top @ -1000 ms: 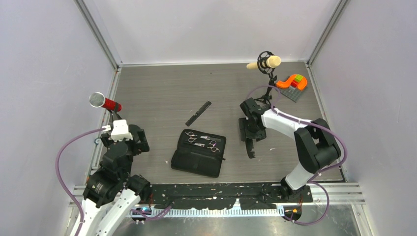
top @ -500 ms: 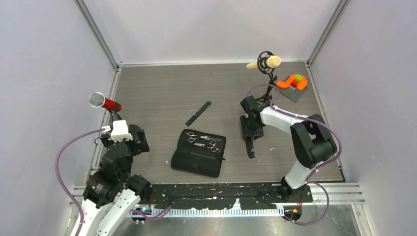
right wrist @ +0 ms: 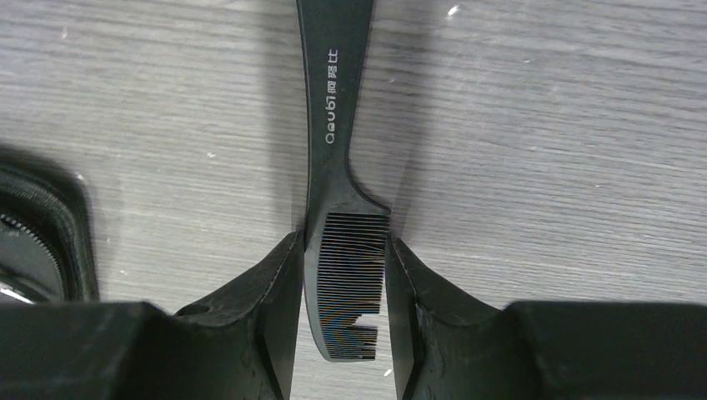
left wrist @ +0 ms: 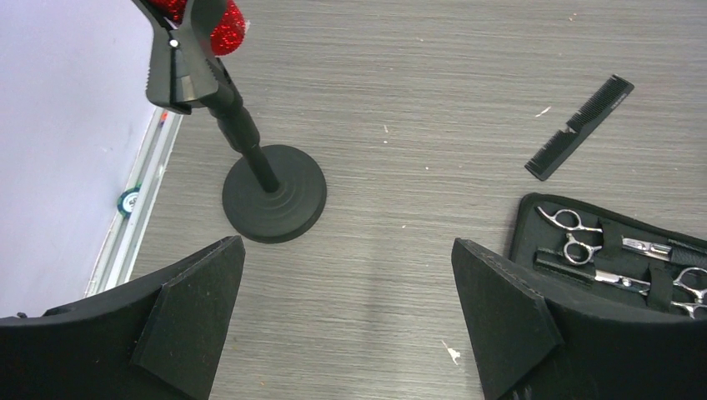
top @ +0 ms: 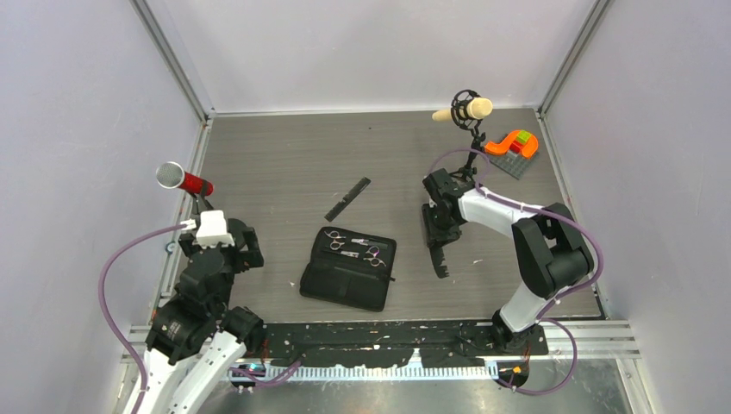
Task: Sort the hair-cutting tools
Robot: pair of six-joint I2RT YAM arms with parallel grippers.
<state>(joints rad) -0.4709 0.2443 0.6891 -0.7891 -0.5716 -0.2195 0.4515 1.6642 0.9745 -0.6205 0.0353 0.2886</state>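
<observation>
1. Hair-cutting tools, top view: the scissors sit tucked in the open case at the middle of the tabletop. The loose comb lies at 12 o'clock of the case, well apart from both arms. The near comb lies at 3 o'clock of the case, its far end under the right hand. Over the last second the right arm has drawn its elbow in slightly and the hand has settled lower. The near comb has not shifted. The left hand waits at 9 o'clock of the case, unmoved.

2. Left wrist view: the left hand stands wide apart with only bare tabletop between its fingers. The loose comb shows at 2 o'clock, the case with the scissors at 3 o'clock, and a microphone stand at 11 o'clock.

3. Right wrist view: the right hand has just narrowed onto the near comb. Its fingers press the spine on one side and the tooth tips on the other. The comb lies flat, its handle running to 12 o'clock, with the case at 9 o'clock. The grasp looks made, so lifting comes next. A comb this thin and flat may slip.
</observation>
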